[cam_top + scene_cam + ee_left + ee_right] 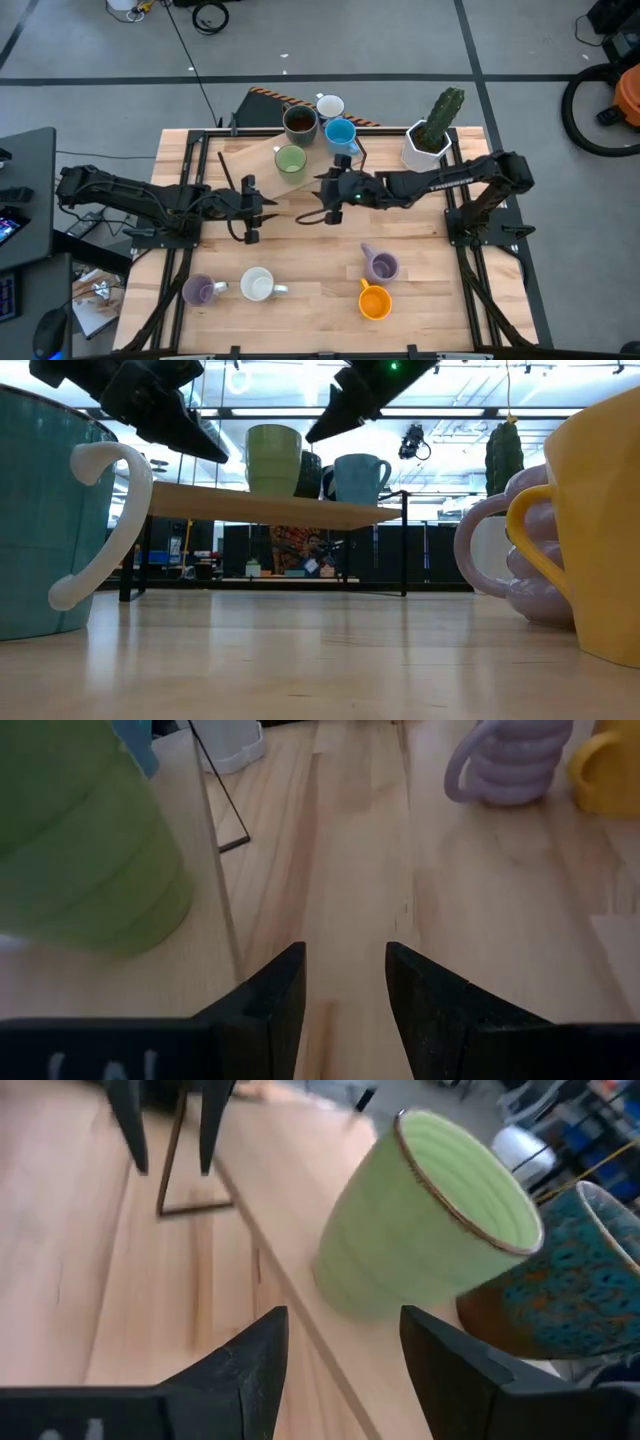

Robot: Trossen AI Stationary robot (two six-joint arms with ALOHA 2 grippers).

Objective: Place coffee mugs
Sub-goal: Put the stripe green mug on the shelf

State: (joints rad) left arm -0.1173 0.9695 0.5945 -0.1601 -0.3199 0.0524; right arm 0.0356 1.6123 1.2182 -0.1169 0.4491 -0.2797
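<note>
Above the table's middle, right gripper (328,190) hangs beside the low wooden shelf (255,160), fingers (245,1370) parted with bare air between them, nothing held; green mug (425,1220) stands upright on the shelf just ahead of the fingertips, not touched. Left gripper (252,207) sits near the shelf's front edge, facing the right one, fingers (275,1000) partly apart over bare tabletop, empty as well. Shelf load, upright and clustered at its far end: green mug, dark brown mug (299,122), blue mug (340,133), white mug (330,106). Cactus in a white hexagonal pot (428,142) stands on the table (300,320) just past the shelf, right side. Remaining mugs on the near half of the table: purple mug (198,290) and teal mug (258,286) side by side on the left; second purple mug (381,265) and orange mug (374,302) close together on the right.
</note>
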